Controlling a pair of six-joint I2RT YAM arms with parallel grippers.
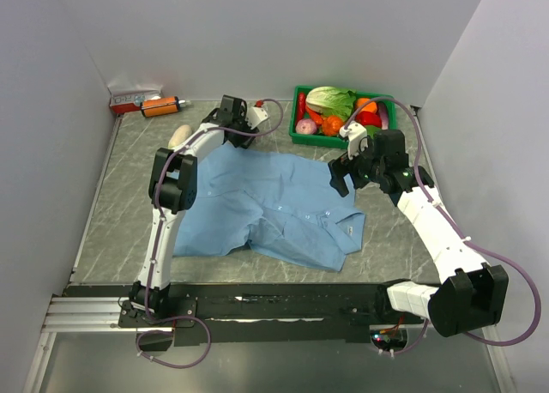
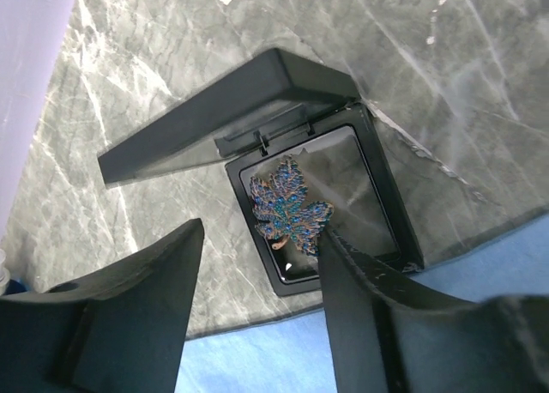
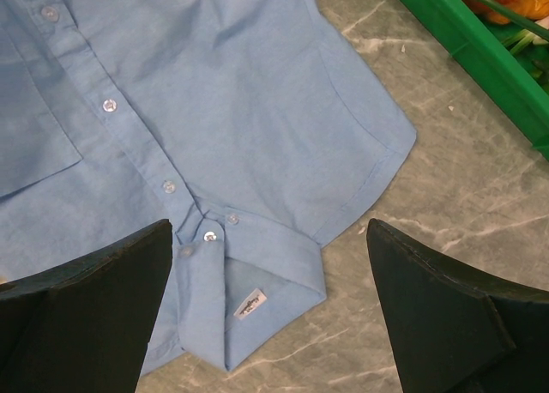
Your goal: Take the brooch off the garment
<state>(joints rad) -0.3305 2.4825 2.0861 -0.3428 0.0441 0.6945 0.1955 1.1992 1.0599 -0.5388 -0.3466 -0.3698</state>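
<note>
Coppery brooch [image 2: 290,208] in box [image 2: 391,206], between left fingers [image 2: 360,324]

1. The brooch [image 2: 290,208] is glinting teal-blue with coppery-pink edging.
2. The box [image 2: 390,196] just off the garment [image 1: 274,204] is showing matte black.
3. The garment is showing plain light blue, with white buttons [image 3: 109,105] and a white label [image 3: 249,305].
4. The worktop [image 1: 120,213] under the garment is showing grey marbling with pale veins.
5. The crate [image 1: 294,118] beyond the garment is showing bright green.
</note>
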